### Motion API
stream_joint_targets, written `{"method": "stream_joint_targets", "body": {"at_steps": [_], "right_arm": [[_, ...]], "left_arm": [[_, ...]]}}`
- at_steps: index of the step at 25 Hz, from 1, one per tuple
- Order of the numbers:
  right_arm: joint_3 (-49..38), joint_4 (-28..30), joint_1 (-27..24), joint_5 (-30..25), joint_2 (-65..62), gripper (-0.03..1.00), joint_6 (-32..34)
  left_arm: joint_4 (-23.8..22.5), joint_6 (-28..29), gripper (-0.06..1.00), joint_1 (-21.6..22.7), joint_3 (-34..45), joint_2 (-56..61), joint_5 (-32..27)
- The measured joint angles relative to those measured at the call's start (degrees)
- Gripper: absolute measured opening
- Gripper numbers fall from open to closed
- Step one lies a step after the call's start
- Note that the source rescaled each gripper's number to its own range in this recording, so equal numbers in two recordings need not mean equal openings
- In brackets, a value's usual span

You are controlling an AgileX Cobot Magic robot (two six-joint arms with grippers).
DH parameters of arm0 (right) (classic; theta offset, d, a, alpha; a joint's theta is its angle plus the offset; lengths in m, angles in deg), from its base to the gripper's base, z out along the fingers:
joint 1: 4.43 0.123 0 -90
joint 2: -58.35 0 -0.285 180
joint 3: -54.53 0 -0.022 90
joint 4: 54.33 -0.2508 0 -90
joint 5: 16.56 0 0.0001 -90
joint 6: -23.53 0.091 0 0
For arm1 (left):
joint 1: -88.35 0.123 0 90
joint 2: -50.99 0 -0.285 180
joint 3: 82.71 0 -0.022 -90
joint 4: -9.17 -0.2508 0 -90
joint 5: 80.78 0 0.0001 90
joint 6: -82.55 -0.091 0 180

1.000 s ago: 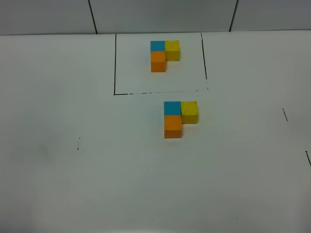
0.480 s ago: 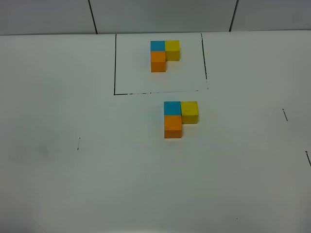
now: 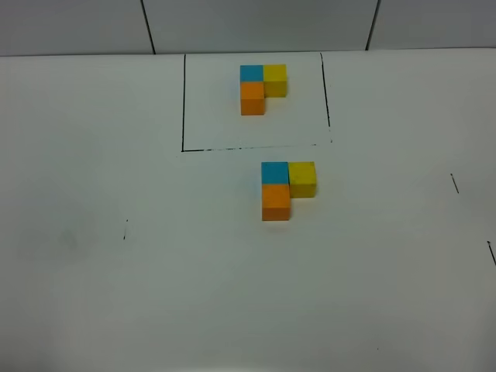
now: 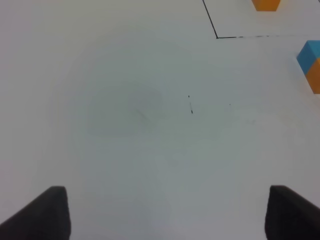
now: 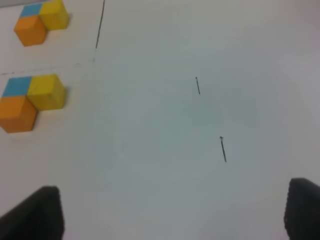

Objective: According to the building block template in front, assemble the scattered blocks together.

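Note:
The building block template (image 3: 261,87) is an L of blue, yellow and orange cubes inside a thin black drawn rectangle (image 3: 183,101) at the back of the table. Just in front of the rectangle, the scattered blocks sit pressed together in the same L: blue (image 3: 274,172), yellow (image 3: 302,178), orange (image 3: 276,201). Neither arm appears in the exterior high view. My left gripper (image 4: 167,212) is open over bare table, with the blue block (image 4: 310,54) far off at the frame's edge. My right gripper (image 5: 170,210) is open too, well away from the block group (image 5: 46,92).
The white table (image 3: 155,271) carries a few short black pen marks (image 3: 455,184) on the right and one small mark (image 3: 125,229) on the left. A grey tiled wall (image 3: 256,23) runs along the far edge.

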Motion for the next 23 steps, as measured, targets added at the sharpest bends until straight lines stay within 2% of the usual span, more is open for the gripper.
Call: {"method": "stream_joint_targets", "body": {"at_steps": [6, 23], "right_arm": [[-0.11, 0.00, 0.00, 0.00, 0.00, 0.74, 0.29], [-0.11, -0.13, 0.00, 0.00, 0.00, 0.74, 0.29]], "left_arm": [[0.00, 0.00, 0.68, 0.00, 0.00, 0.00, 0.00], [0.00, 0.00, 0.68, 0.00, 0.00, 0.00, 0.00]]}}
